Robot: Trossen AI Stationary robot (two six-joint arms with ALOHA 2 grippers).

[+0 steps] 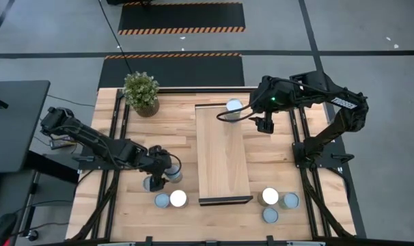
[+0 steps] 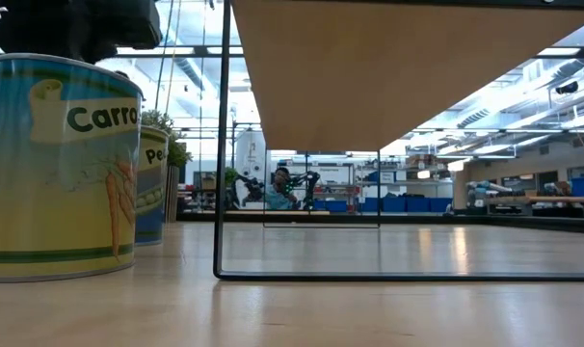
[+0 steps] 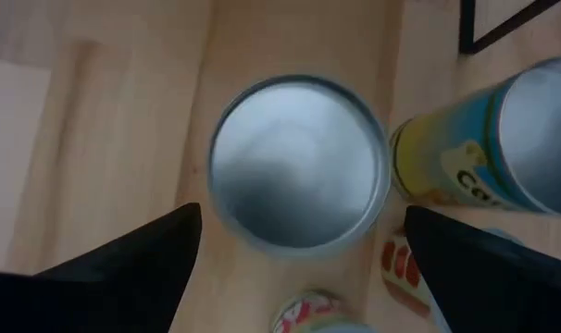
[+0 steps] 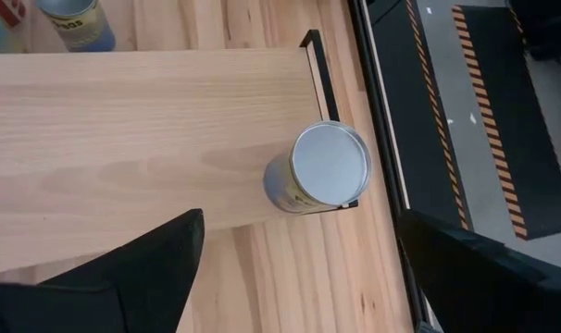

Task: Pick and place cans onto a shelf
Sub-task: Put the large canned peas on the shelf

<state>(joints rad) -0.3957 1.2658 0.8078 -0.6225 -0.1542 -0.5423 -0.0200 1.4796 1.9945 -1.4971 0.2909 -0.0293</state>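
Left gripper (image 1: pixel 164 179): fingers spread wide, poised over one can (image 3: pixel 299 165) on the tabletop, left of the shelf; nothing pinched. In the left wrist view the can's silvery top sits between the two dark fingers (image 3: pixel 123 268).
Right gripper (image 1: pixel 259 117): fingers spread, empty, hanging just beside the far right corner of the shelf (image 1: pixel 223 154).
Can on shelf (image 1: pixel 233 106): one, upright, at the far end of the board near its right corner; in the right wrist view it stands at the board's edge by the black frame (image 4: pixel 319 65).
Cans, left group: four seen from above, the one under the left gripper, one just beside it, plus two (image 1: pixel 171 199) side by side nearer the front edge.
Cans, right group (image 1: pixel 277 202): three, clustered close together right of the shelf's near end.
Count in high view: eight cans, one on the shelf, seven on the tabletop (image 1: pixel 180 137).
Low view: a carrot-labelled can (image 2: pixel 59 169) close up, a second can (image 2: pixel 152 185) behind it.
Plant (image 1: pixel 141 92): one, in a pot at the far left of the tabletop.
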